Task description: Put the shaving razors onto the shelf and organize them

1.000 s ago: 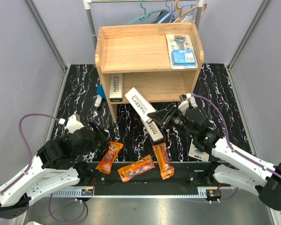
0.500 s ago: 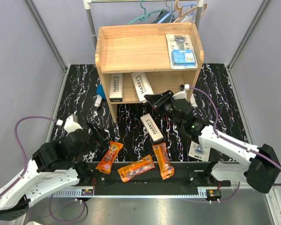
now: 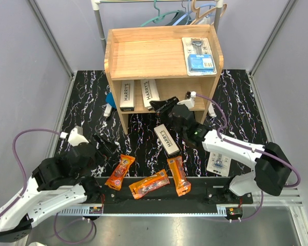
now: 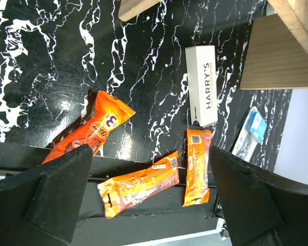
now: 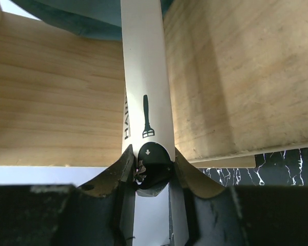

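A long white cardboard box (image 5: pixel 143 77) is clamped by the right gripper (image 5: pixel 154 171) inside the grained wooden shelf (image 3: pixel 143 56) at twelve o'clock. The left gripper (image 4: pixel 150 164) is held wide open, empty.

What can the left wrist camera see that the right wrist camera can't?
Only the left wrist view: three orange packets, a loose box and a blister pack, all on the mat. Only the right wrist view: the right tool shut on the held box, which pokes into the shelf. Both: some wooden shelf and marbled mat.
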